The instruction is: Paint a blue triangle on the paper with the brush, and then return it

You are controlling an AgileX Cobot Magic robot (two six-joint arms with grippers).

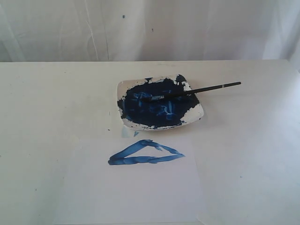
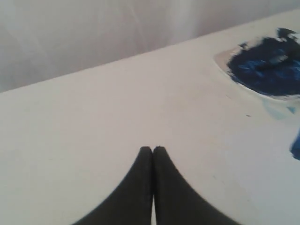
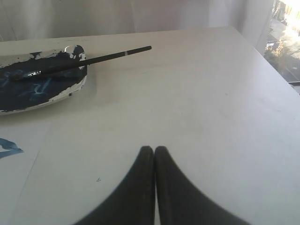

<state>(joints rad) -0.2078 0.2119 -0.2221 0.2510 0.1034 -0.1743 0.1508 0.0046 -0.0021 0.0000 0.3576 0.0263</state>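
A blue triangle of streaky strokes lies on the white paper, just in front of the dish. The black-handled brush rests across the square white dish, bristles in the dark blue paint, handle sticking out over the right rim. The right wrist view shows the brush on the dish and a corner of the triangle. My right gripper is shut and holds nothing, away from the dish. My left gripper is shut and holds nothing, over bare table. Neither gripper shows in the exterior view.
The off-white table spreads around paper and dish. A white curtain hangs behind the far edge. In the left wrist view the dish with paint sits at the side. The table's edge and a window show in the right wrist view.
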